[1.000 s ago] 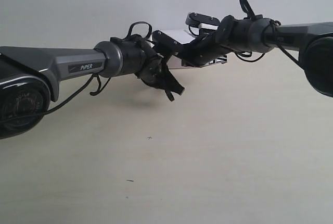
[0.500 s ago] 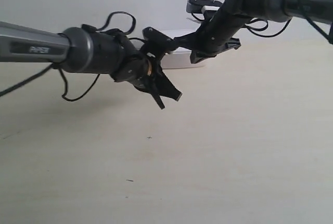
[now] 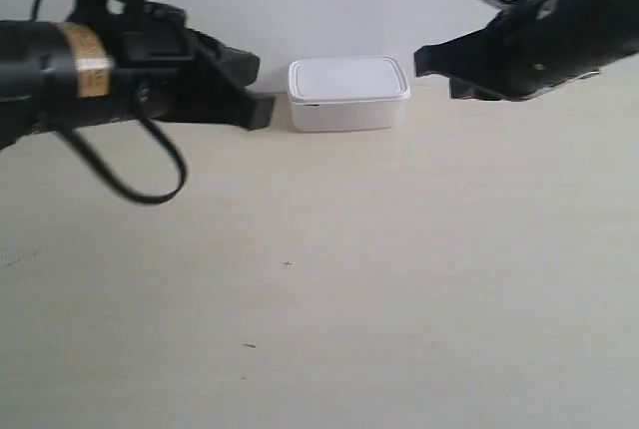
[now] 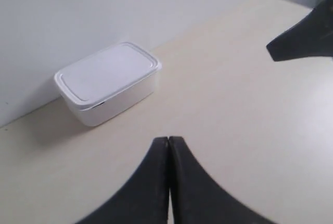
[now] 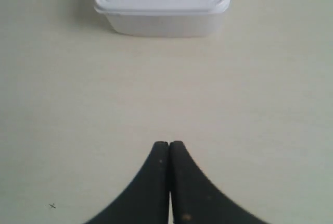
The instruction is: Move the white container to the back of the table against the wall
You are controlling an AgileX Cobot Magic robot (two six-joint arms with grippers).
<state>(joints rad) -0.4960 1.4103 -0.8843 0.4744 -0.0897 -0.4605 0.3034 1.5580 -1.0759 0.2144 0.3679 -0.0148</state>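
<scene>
1. The arm at the exterior view's left (image 3: 100,75) is reaching in level from the left edge of the frame. Its dark body is wearing a yellow-brown band (image 3: 85,60), and a black cable (image 3: 150,175) is looping down beneath it.
2. The arm at the exterior view's right (image 3: 539,45) is coming in from the upper right, blurred, with its dark tip pointing toward the middle of the frame.
3. Both arms are hanging above the bench (image 3: 399,299), one on each side of the white container (image 3: 349,90) and well apart from it.
4. In the left wrist view, the left pincer (image 4: 169,139) is pressing its two black fingers flat together with nothing between them.
5. The right pincer (image 5: 169,143) is closing the same way, finger against finger, gripping nothing.
6. The white container is sitting in the upper middle of the exterior frame. It is a shallow rectangular box of smooth white plastic with rounded corners, and its rimmed lid is overhanging slightly.
7. It is resting on the far edge of the bench right at the wall (image 3: 329,0). I cannot tell whether it is touching the wall.
8. The bench is showing a pale cream wood grain, with a tiny dark cross-shaped speck (image 3: 287,264) in front of the container.
9. The wall is rising plain, flat and grey-white.
</scene>
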